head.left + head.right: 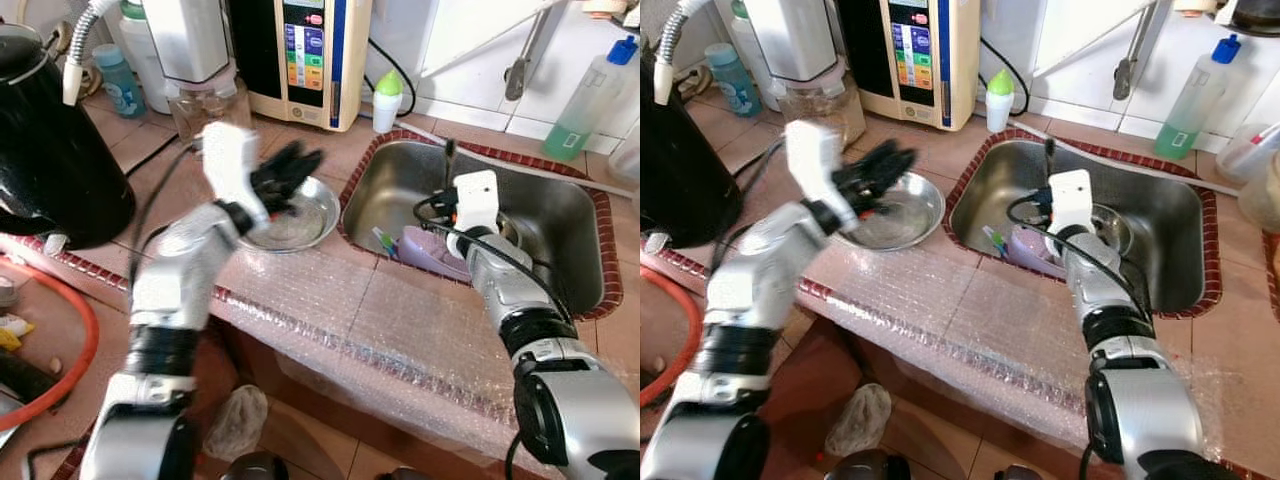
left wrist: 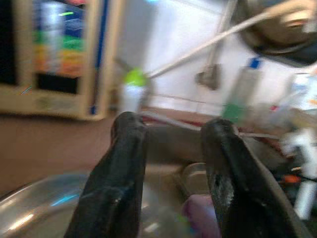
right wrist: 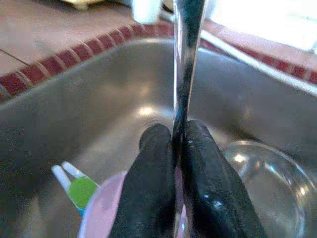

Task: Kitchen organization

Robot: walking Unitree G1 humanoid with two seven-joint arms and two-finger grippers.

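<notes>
1. The right pincer (image 3: 179,136) is down inside the sink (image 1: 560,215), its two black fingers pressed together on a slim metal utensil (image 3: 185,54), probably a spoon or ladle handle, though the blur leaves that uncertain. The handle rises straight up from between the fingers.
2. Keep that clamp firm and lift straight up first, since the handle is smooth steel and could slide or swivel if the wrist tilts early.
3. Just below and beside this pincer lie a pale purple plastic dish (image 1: 432,250) and a green-and-white utensil (image 3: 78,187); a clear glass bowl (image 3: 270,173) sits close on the other side. Clear these before swinging sideways, so the utensil's hidden lower end does not catch them.
4. The left pincer (image 2: 173,144) hovers with its fingers apart over the rim of the shallow steel bowl (image 1: 300,222) on the surface, beside the sink. It grips nothing.
5. That bowl looks the likely drop spot, so the left pincer should stay clear of its middle while the right one carries across.
6. Lower the utensil until it rests in the bowl before letting go; a drop onto steel could bounce out
</notes>
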